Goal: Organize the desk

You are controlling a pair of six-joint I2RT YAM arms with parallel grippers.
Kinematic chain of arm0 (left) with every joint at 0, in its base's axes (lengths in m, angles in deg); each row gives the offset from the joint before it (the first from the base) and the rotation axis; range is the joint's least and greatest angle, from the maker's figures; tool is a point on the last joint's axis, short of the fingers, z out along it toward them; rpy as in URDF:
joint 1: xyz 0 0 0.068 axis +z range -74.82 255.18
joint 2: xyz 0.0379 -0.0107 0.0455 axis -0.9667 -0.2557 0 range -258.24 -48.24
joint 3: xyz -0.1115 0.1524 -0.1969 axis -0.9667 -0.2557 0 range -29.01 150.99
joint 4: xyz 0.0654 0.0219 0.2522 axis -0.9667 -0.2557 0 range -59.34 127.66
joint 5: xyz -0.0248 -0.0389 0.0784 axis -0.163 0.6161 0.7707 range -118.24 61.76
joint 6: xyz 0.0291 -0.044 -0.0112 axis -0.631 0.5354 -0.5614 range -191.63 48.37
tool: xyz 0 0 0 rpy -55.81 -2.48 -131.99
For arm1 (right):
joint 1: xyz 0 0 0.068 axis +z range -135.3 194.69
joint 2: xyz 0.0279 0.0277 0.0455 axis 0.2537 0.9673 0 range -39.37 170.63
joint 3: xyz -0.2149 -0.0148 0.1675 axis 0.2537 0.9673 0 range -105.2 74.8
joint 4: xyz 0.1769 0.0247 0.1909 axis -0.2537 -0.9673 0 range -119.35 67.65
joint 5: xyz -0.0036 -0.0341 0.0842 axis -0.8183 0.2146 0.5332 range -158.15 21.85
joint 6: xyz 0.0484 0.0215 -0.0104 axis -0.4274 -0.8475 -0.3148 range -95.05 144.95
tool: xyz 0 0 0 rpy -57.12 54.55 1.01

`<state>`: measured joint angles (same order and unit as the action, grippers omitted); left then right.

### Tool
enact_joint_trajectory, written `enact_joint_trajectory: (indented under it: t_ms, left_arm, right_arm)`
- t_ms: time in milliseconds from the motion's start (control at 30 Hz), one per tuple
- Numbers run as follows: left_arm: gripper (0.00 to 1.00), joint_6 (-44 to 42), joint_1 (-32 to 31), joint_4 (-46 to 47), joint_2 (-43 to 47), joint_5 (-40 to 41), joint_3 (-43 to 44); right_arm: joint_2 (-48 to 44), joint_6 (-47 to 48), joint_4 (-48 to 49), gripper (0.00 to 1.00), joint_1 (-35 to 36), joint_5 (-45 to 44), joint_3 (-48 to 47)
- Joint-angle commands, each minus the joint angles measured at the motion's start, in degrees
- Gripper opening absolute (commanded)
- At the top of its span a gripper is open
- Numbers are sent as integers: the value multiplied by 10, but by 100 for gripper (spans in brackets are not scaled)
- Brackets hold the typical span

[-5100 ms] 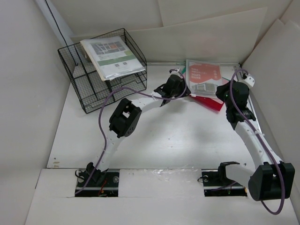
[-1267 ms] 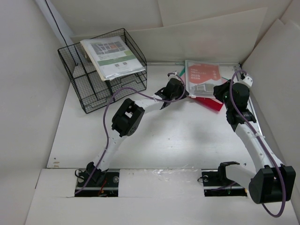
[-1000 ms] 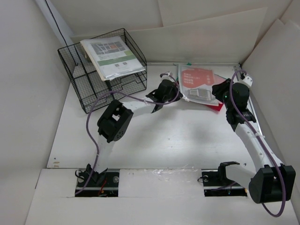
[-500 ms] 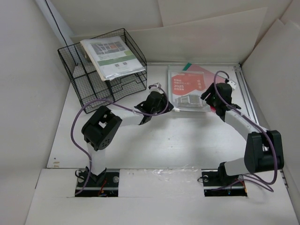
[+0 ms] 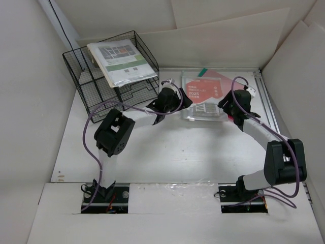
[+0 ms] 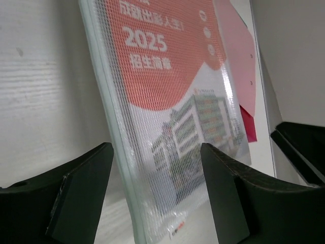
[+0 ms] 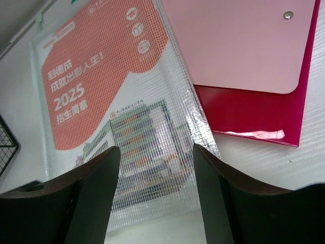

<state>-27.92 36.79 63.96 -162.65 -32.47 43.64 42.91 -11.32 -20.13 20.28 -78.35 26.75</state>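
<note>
Desk (image 5: 167, 147): white top filling the middle of the overhead view.
Mesh pouch (image 5: 203, 99): flat on the desk, upper centre, partly covering a red folder (image 7: 244, 109).
My left gripper (image 5: 179, 101): jaws wide, astride the pouch's left edge, gripping nothing.
My right gripper (image 5: 227, 107): jaws wide, over the pouch's right corner.
Wire basket (image 5: 96, 101): upper left, papers (image 5: 122, 61) on top.
</note>
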Motion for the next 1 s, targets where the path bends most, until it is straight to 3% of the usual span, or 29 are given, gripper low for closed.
enact_joint_trajectory:
  t_ms: [0, 400, 567, 733, 967]
  left_arm:
    - [67, 4, 26, 22, -43, -53, 46]
    - [61, 15, 32, 19, -144, -107, 165]
    - [48, 40, 32, 45, -172, -136, 176]
    - [0, 40, 32, 45, -171, -127, 174]
    - [0, 10, 32, 24, -93, -101, 114]
  right_arm:
    - [-27, 1, 39, 65, 1, 11, -8]
    - [-44, 6, 50, 65, 12, 27, -3]
    - [-44, 6, 55, 65, 17, 27, -3]
    - [-49, 6, 55, 65, 17, 22, 2]
    - [-78, 6, 55, 65, 17, 27, 2]
